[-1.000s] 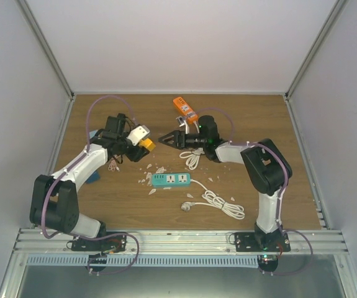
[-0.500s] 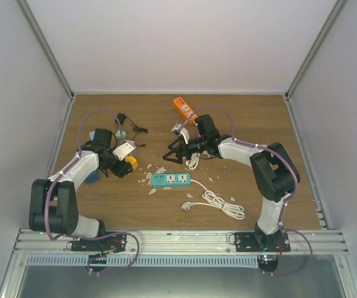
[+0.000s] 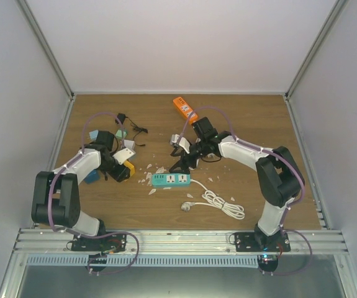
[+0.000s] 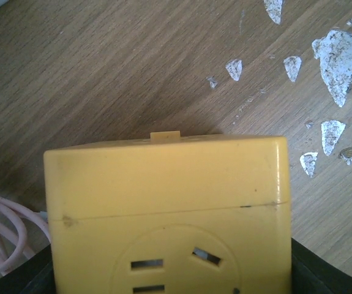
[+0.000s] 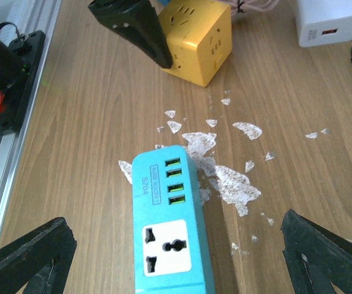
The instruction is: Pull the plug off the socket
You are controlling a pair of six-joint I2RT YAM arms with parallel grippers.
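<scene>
My left gripper is shut on a yellow cube socket, which fills the left wrist view; the face shown has no plug in it. The cube also shows in the right wrist view, with a black left finger against it. My right gripper is open wide above the end of a teal power strip, whose sockets are all free there. The strip lies mid-table. A white cable with a loose plug lies just below it.
An orange power strip lies at the back. A white charger and a black adapter with its cord lie behind the left gripper. A blue object sits by the left arm. White flakes are scattered on the wood.
My left gripper has come down and to the left with the yellow cube. My right gripper has swung from pointing left to hanging over the teal strip's end.
</scene>
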